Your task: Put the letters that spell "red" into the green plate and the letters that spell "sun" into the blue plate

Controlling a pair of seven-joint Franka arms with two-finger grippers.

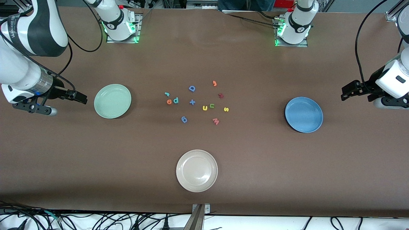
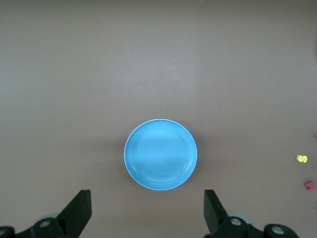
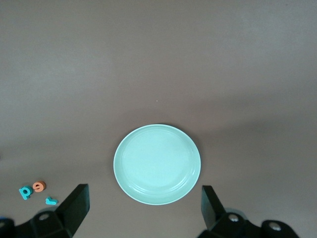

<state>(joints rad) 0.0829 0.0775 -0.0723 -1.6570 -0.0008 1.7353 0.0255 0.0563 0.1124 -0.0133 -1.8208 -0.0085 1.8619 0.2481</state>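
Nearest the front camera sits a cream-white plate [image 1: 196, 170] on the brown table [image 1: 287, 179], with nothing in it. Farther from the camera, in the middle of the table, the small foam letters lie scattered. Nearest of these are a pink-red "w" [image 1: 216, 121] and a blue "6"-shaped piece [image 1: 184, 119]. Just farther lie the yellow "s" [image 1: 226, 109], the yellow "u" [image 1: 205, 108] and the olive-green "n" [image 1: 211, 105], the "u" and "n" close beside each other and the "s" a little apart toward my left arm's end. Toward my right arm's end the orange "e" [image 1: 169, 101] and teal "d" [image 1: 175, 100] lie almost touching, with the teal "r" [image 1: 166, 94] just farther from the camera. Between the two groups is a blue plus sign [image 1: 192, 102]; farther still lie a dark red piece [image 1: 220, 95], a blue capital "D" [image 1: 191, 88] and an orange piece [image 1: 214, 83].

Both task plates are empty and well apart from the letters: the green plate [image 1: 112, 101] toward my right arm's end, the blue plate [image 1: 303, 114] toward my left arm's end.

My right hand [image 1: 80, 96] hangs over bare table beside the green plate, fingers spread wide with nothing between them. My left hand [image 1: 346, 91] hangs over bare table beside the blue plate, likewise spread and holding nothing.
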